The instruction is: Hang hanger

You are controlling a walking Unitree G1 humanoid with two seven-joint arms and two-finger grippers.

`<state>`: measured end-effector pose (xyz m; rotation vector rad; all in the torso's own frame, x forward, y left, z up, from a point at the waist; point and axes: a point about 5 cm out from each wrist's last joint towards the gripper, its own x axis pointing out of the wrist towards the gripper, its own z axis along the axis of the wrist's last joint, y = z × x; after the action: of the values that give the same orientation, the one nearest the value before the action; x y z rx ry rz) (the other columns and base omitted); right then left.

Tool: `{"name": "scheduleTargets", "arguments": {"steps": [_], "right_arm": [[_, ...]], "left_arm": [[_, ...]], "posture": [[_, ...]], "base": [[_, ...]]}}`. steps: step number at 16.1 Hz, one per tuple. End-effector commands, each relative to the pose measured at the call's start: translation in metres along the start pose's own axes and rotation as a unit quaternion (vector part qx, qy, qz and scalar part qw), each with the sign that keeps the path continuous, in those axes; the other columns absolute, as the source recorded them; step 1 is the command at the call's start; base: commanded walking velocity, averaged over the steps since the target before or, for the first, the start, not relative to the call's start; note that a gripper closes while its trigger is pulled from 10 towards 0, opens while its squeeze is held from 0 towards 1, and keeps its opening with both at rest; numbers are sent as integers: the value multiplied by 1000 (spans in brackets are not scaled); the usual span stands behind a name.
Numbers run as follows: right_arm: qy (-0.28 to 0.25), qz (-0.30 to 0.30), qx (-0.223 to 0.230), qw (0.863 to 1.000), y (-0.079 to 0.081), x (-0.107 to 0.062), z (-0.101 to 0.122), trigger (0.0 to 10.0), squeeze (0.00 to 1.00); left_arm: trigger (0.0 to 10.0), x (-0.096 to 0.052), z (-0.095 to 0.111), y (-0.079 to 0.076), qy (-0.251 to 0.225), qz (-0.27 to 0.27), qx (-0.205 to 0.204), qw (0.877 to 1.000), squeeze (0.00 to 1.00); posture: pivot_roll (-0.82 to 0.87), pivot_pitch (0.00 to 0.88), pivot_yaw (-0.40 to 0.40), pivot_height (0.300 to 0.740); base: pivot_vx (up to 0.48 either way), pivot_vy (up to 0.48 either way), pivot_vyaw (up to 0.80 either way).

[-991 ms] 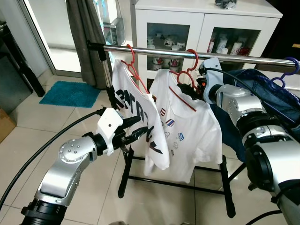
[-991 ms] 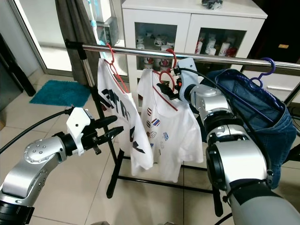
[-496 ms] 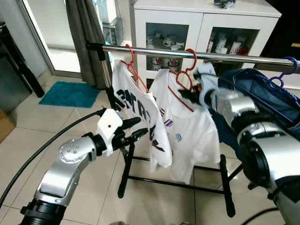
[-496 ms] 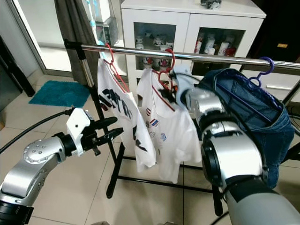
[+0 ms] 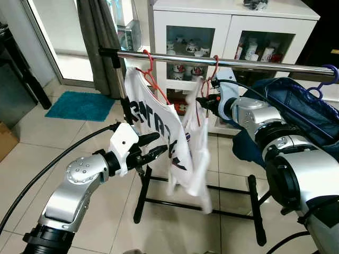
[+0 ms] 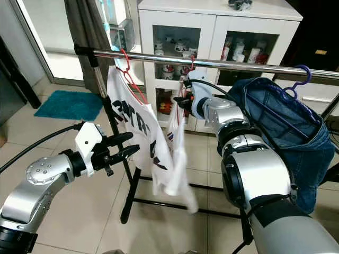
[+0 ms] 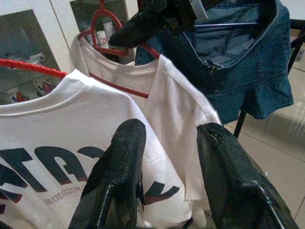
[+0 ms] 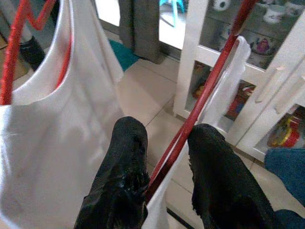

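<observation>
Legible text appears on one item: the white T-shirt (image 7: 57, 157) hung on a red hanger (image 5: 151, 71) at the left end of the rail. Its chest print carries large dark block letters, cut off by folds; in the left wrist view "TA" can be read. A smaller line below begins "SECR"; the remainder is too small to read.
</observation>
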<state>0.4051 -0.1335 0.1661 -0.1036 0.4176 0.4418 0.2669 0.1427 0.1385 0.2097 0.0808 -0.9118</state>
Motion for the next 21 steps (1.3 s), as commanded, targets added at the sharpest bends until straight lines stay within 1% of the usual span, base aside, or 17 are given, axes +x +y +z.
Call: {"name": "scheduleTargets", "arguments": {"steps": [1,4,10,12,13,14,17,19,20,21], "right_arm": [[4,-16,-2,1000,-1,0,4,0,0],[9,-30,-6,999,-3,-1,2,0,0],[7,-36,-14,999,-5,-1,2,0,0],[-11,-24,-10,1000,-4,-1,2,0,0],[-27,-10,7,1000,-3,-1,2,0,0],[-43,1,16,999,-2,-1,1,0,0],[-72,0,27,997,-8,-4,-1,0,0],[-90,2,32,995,-11,-6,1,0,0],[-122,1,41,992,-16,-10,9,0,0],[-137,-2,44,990,-19,-13,13,0,0]], "left_arm": [[10000,1,2,3,5,-1,10,1000,0],[10000,1,1,2,7,-1,11,1000,0],[10000,1,0,1,8,-1,14,1000,0],[10000,4,5,0,-8,0,7,1000,0],[10000,7,8,0,-19,5,2,1000,0],[10000,9,8,-1,-19,9,2,1000,0],[10000,10,5,-6,-16,7,-1,1000,0],[10000,12,4,-6,-12,8,1,1000,0],[10000,15,5,-4,-11,13,3,1000,0],[10000,15,4,-5,-10,13,3,1000,0]], "posture": [[-26,0,1,740],[-27,0,-1,740],[-28,0,1,740],[-23,0,-7,740],[-20,0,-12,740],[-22,0,-12,740],[-34,0,1,740],[-40,0,9,740],[-49,0,19,740],[-53,0,23,740]], "base": [[0,0,0],[0,0,0],[0,0,0],[0,0,0],[0,0,0],[0,0,0],[0,0,0],[0,0,0],[0,0,0],[0,0,0]]}}
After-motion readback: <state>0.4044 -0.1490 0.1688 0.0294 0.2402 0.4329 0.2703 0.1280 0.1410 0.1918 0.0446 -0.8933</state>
